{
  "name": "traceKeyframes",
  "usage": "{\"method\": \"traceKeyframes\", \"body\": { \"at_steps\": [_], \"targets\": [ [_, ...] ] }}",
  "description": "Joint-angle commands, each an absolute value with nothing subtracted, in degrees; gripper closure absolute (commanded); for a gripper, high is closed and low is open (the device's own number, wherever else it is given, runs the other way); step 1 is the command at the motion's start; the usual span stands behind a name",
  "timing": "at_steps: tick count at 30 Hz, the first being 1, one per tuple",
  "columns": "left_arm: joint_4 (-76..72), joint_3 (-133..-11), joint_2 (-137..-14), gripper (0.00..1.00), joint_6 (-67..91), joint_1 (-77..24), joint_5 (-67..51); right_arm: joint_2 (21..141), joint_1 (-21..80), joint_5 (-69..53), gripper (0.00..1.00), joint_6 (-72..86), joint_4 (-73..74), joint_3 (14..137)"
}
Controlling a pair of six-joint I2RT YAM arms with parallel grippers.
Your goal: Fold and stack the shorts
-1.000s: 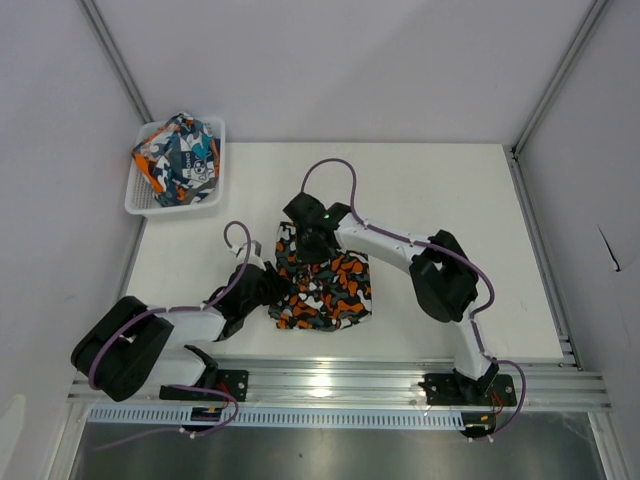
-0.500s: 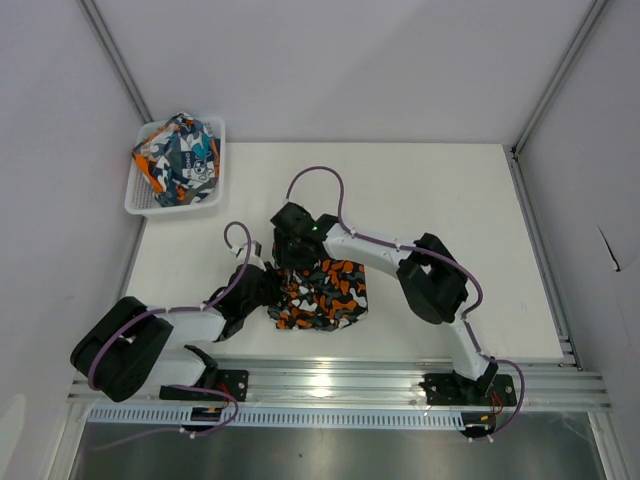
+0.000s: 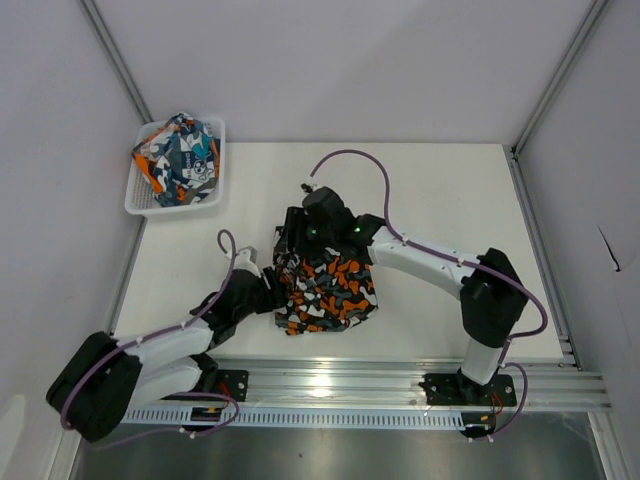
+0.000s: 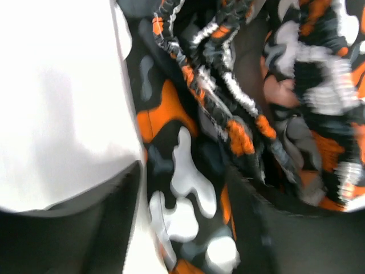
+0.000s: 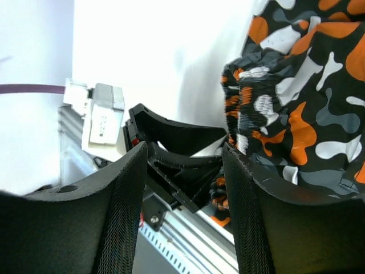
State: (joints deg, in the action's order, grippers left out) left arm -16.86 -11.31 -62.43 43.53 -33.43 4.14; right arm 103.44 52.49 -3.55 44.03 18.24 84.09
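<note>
Folding camo shorts [image 3: 328, 290], near centre of table [image 3: 450, 200]. With left gripper [image 3: 274, 295] spread astride waistband [image 4: 228, 97], right gripper [image 3: 287, 242] parted, empty, far-left corner: pinch waistband, lift evenly, avoid bunching.

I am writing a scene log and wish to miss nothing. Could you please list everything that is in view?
camouflage shorts: one, orange-black-grey-white, crumpled at the table's near middle
graphic-print shorts: one, teal, orange, white, dark grey, inside the basket
basket: one, white mesh, table's far left corner
table: one, white
left gripper: one, black, open, at the camouflage shorts' left edge, fabric between its fingers
right gripper: one, black, open, at their far left corner
</note>
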Motion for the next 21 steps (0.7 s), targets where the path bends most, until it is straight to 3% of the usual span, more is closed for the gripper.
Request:
{"method": "traceKeyframes", "body": {
  "at_steps": [1, 4, 7, 11, 16, 21],
  "targets": [
    [-2.22, -9.67, -54.77, 0.32, 44.12, -33.66, 2.46, 99.32, 51.33, -5.97, 0.43, 44.91, 11.61, 80.43],
    [6.66, -11.86, -48.88, 0.31, 44.56, -33.23, 2.64, 98.88, 51.06, -5.01, 0.46, 44.74, 13.00, 79.46],
    [12.99, -13.09, -42.05, 0.31, 45.61, -32.70, 2.37, 97.13, 50.89, -3.61, 0.58, 45.61, 11.35, 76.56],
    [18.01, -15.20, -35.52, 0.31, 46.06, -31.03, 1.32, 92.03, 50.89, -1.06, 0.98, 48.95, 5.47, 65.26],
    [21.09, -20.91, -34.80, 0.31, 45.00, -29.53, 0.53, 88.16, 51.24, -3.07, 1.00, 51.07, -4.37, 55.82],
    [18.37, -27.68, -42.43, 0.31, 43.33, -28.74, -2.11, 91.31, 52.91, -7.02, 1.00, 51.07, -10.62, 52.91]
  ]
}}
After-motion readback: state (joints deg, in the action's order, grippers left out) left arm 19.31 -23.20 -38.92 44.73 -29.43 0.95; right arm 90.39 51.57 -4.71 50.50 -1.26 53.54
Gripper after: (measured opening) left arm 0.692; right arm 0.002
